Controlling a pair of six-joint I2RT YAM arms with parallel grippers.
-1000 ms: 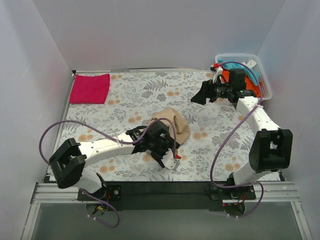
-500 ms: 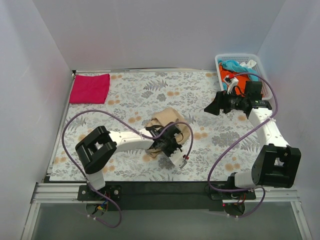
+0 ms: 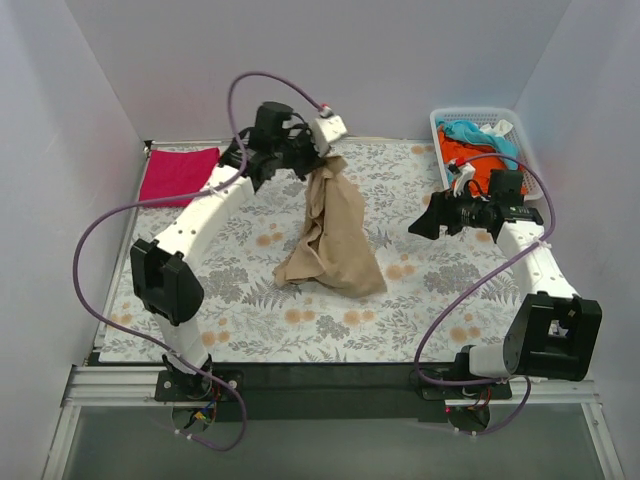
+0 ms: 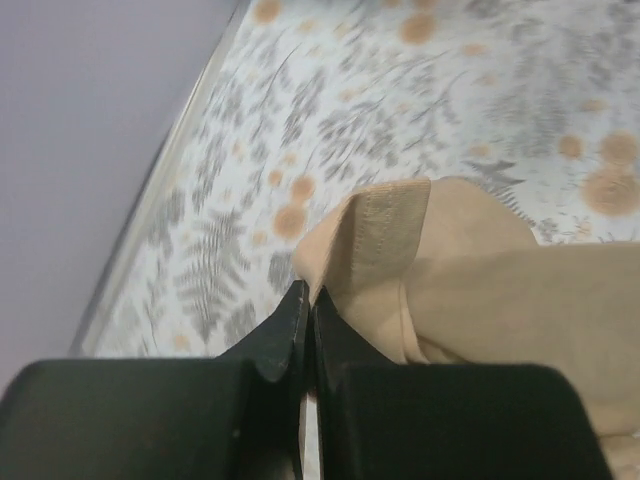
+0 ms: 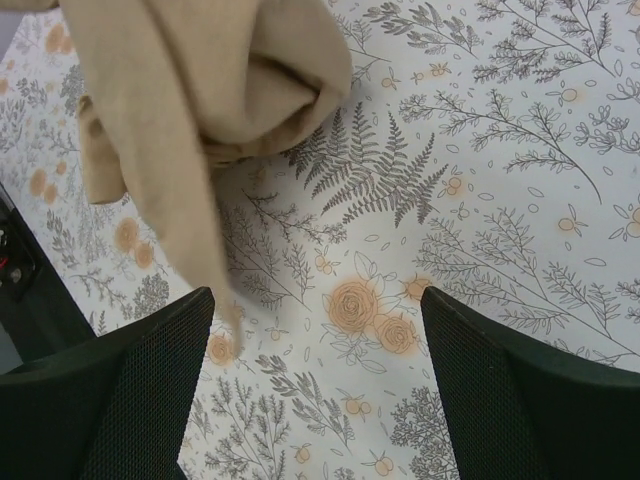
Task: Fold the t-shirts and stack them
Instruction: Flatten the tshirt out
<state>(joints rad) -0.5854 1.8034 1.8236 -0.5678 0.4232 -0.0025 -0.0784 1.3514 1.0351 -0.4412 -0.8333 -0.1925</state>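
My left tool (image 4: 308,300) pinches the hem of the tan t-shirt (image 3: 335,235), which hangs over the far side of the table (image 3: 250,330) (tail resting on it). My right tool (image 3: 422,221) hovers beside it, spread. I judge this the unfurling step; next, the right should catch a second corner.

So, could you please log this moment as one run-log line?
left gripper: shut on tan t-shirt, hanging, lower end on table | right gripper: open, empty | red t-shirt: folded, far-left corner
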